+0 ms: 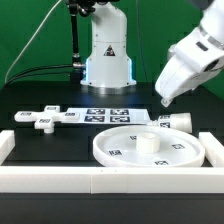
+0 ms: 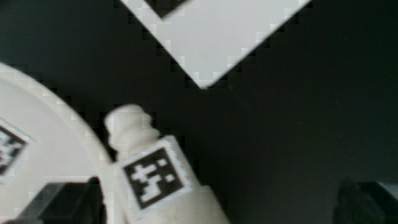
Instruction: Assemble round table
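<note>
The large rimmed round disc (image 1: 145,148) lies flat on the black table near the front wall, with a small raised socket at its middle. The short cylindrical leg (image 1: 177,121) lies on its side just behind the disc's right edge. The cross-shaped base (image 1: 38,120) lies at the exterior view's left. My gripper (image 1: 165,100) hangs open a little above the leg. In the wrist view the tagged leg (image 2: 157,170) lies between the open fingers, close to one finger (image 2: 63,205) and well apart from the other. The disc's rim (image 2: 45,120) is beside it.
The marker board (image 1: 105,113) lies behind the disc, and its corner shows in the wrist view (image 2: 231,35). A white border wall (image 1: 100,180) runs along the front and both sides. The robot's base (image 1: 108,60) stands at the back.
</note>
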`<action>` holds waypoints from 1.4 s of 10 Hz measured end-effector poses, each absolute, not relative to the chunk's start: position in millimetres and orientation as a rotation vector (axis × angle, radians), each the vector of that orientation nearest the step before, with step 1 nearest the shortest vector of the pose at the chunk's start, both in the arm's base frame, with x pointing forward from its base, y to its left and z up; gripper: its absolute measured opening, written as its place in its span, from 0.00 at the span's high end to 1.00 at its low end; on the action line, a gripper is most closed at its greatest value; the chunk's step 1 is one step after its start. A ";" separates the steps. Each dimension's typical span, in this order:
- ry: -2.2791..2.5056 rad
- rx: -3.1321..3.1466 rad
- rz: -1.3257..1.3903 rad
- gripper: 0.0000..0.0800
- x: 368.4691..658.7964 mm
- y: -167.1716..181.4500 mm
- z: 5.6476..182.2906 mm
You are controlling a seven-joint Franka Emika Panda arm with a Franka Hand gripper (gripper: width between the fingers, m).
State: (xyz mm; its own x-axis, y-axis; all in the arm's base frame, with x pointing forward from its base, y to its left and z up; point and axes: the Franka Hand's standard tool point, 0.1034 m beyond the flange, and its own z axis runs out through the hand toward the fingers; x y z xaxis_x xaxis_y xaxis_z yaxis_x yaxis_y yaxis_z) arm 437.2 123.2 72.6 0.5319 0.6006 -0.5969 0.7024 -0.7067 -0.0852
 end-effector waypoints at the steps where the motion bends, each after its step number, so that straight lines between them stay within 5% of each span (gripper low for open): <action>1: 1.118 2.558 -0.966 0.19 446.0 128.6 78.5; 4: 1.097 2.436 -1.194 0.19 440.5 139.1 77.9; 14: 1.505 2.443 -1.051 0.19 471.8 145.9 43.2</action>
